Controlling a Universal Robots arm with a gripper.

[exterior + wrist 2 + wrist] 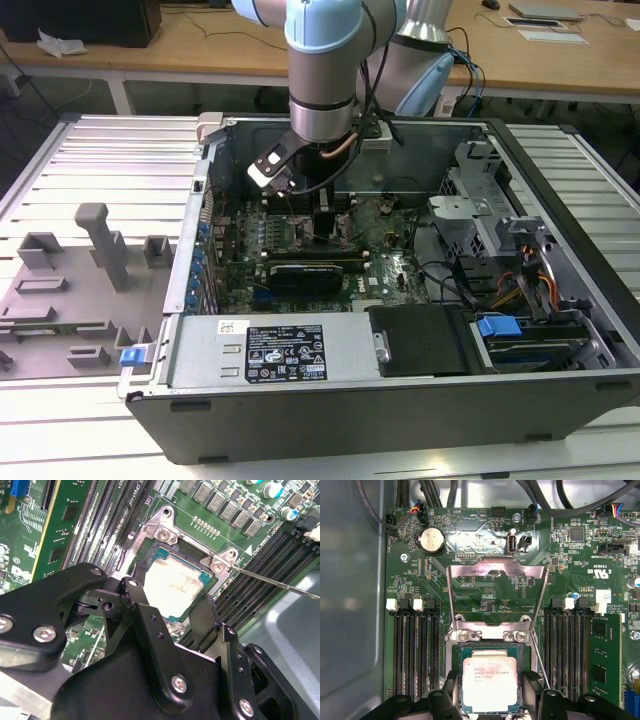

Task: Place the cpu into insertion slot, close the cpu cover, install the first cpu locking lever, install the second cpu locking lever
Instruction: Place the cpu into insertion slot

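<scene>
The cpu (490, 680) (175, 585), a small square chip with a pale metal face, lies low in the insertion slot (456, 652). My gripper (490, 692) (167, 602) straddles it, its black fingers (451, 687) spread open on either side of the chip. The cpu cover (495, 567), a silvery frame with a cut-out middle, stands flipped open behind the socket. A thin metal locking lever (540, 665) (280, 582) sticks up free beside the socket. In the exterior view my gripper (325, 225) reaches down into the open computer case, over the motherboard.
Long black memory slots (415, 650) flank the socket on both sides, and a green memory stick (605, 655) stands beyond one set. A coin battery (431, 540) and cables lie past the cover. The grey case wall (350, 605) is close. A graphics card (310, 270) lies nearby.
</scene>
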